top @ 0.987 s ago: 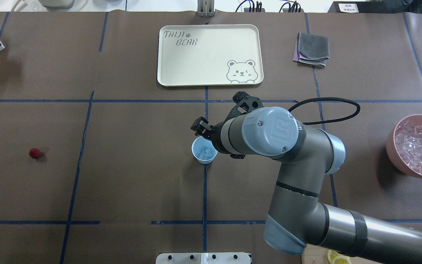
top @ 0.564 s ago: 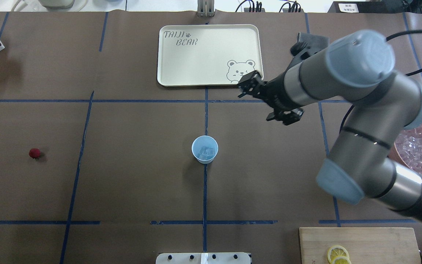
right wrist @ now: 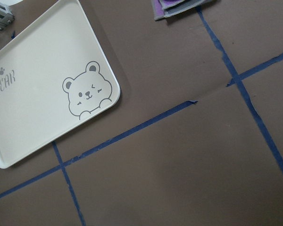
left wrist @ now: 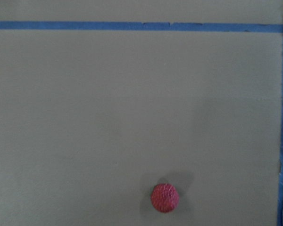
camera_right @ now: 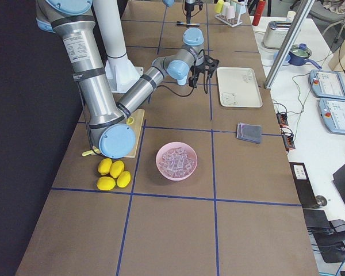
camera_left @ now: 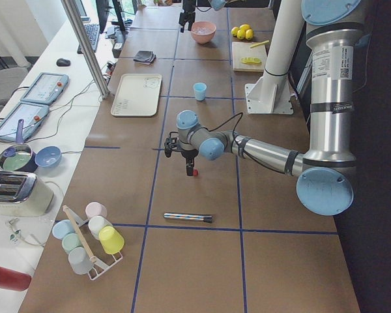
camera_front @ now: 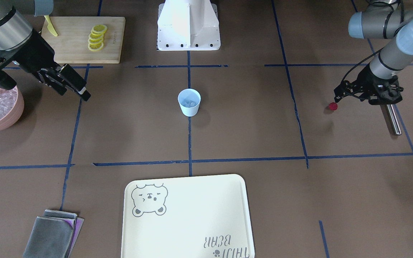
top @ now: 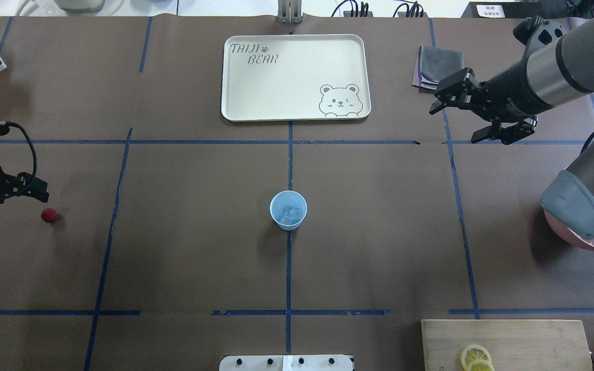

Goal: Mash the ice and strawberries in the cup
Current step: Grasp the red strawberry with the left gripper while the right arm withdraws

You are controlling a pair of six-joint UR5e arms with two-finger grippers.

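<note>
**Left claw.** The left claw [camera_front: 336, 97] hangs over the left part of the counter [top: 199, 257], fingers pointing down. Its tips are well above the strawberry [camera_front: 332, 106], which lies on the counter surface, not between the fingers. The fingers are wide open, though the exterior views show only a dark linkage, and the left wrist view shows no fingers. That view shows the strawberry [left wrist: 164, 197] low in frame, on bare counter.

**Right claw.** The right claw [top: 449, 93] is raised over the far right part of the counter, just past the folded grey cloth [top: 439, 64]. It is angled toward the tray. No object is visible at its fingers. The fingers are spread wide open, and the right wrist view shows only the tray corner, cloth and tape lines.

**Task items.**
- The cup [top: 287, 225] stands upright at the counter centre on a blue tape line, well apart from both claws.
- Ice [top: 289, 212] lies inside the cup.
- More ice [camera_right: 176, 161] fills the pink bowl [camera_right: 161, 167] at the right end.
- A metal rod [camera_front: 392, 118] lies flat near the left claw.
</note>
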